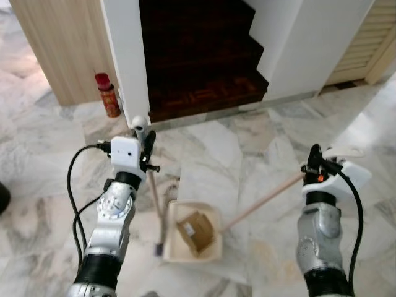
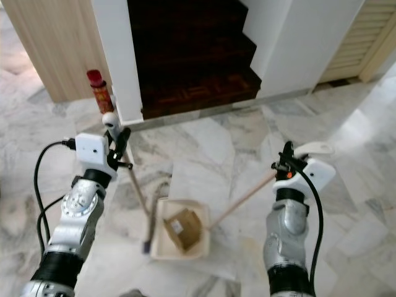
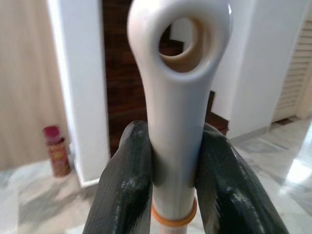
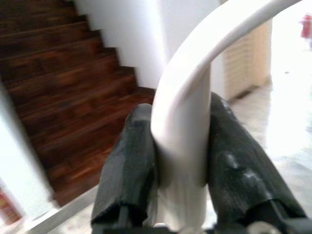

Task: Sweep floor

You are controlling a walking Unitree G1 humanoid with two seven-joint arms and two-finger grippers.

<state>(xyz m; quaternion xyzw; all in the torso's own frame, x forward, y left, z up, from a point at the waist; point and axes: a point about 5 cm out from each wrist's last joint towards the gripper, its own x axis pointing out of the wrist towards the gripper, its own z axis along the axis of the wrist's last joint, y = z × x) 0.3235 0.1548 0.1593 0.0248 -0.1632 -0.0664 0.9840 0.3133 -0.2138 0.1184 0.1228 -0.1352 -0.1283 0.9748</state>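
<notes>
Left gripper [image 3: 173,180] clamped on the white looped top of the broom handle [image 3: 178,92], black fingers [image 3: 127,185] pressed to both sides, an orange ring just under the grip. Right gripper [image 4: 180,161] likewise closed around the white curved top of the dustpan handle [image 4: 187,102], one finger [image 4: 129,165] on each side.

Landmark: the dustpan [image 1: 210,247], cream, rectangular, lying on the marble floor [image 1: 247,142] between the two arms. Inside it, a brown crumpled scrap [image 1: 195,229], hard to identify; paper or card, cannot tell. From the pan's right rim, a long wooden stick rising diagonally toward the right gripper [image 1: 317,162]; upper end hidden behind the gripper body. Just left of the pan, the broom [image 1: 158,210] standing nearly upright, thin pale shaft dropping from the left gripper [image 1: 148,145]; head long, narrow and greyish along the pan's left side, dark at its near end, bristles too blurred to make out, touching the pan or not cannot be told. Shaft partly hidden by the left arm's wrist.

Beyond the pan, dark wooden stairs [image 1: 198,55] between white walls. Beyond and left of the pan, a red can [image 1: 107,94] against a wood-panelled wall. Far left of the pan, a dark shape cut off by the frame edge, unidentifiable. Beyond and right of the pan, a louvred door [image 1: 365,37], cut off.
</notes>
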